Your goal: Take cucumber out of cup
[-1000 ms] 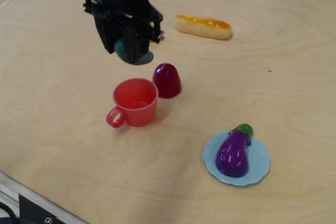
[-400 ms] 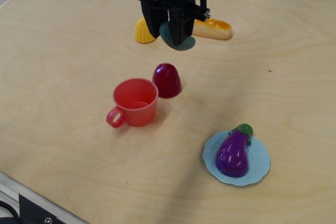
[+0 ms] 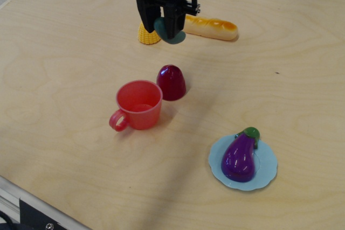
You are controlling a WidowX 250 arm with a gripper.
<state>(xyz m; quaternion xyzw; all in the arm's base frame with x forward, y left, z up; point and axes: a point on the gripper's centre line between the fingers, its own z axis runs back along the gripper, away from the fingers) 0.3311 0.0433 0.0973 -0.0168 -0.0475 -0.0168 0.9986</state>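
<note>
**Cucumber clamped in the claw, cup empty**

Observation view: the claw (image 3: 166, 25) grips the cucumber (image 3: 169, 32) near the far edge of the surface (image 3: 64, 68), above the gap between a yellow corn (image 3: 147, 34) and a bread roll (image 3: 210, 27). The cup (image 3: 139, 104) stands empty beside a dark red dome (image 3: 171, 82). The toy looks light, stiff and smooth, so likely slippery; a hold across its middle seems safest.

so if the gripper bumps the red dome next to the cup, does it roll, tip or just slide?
Probably slides. The red dome sits on what looks like a flat base on the table, wide for its height, so tipping seems unlikely. Its glossy, hard-looking shell suggests light plastic, so it could skid into the cup close beside it.
</note>
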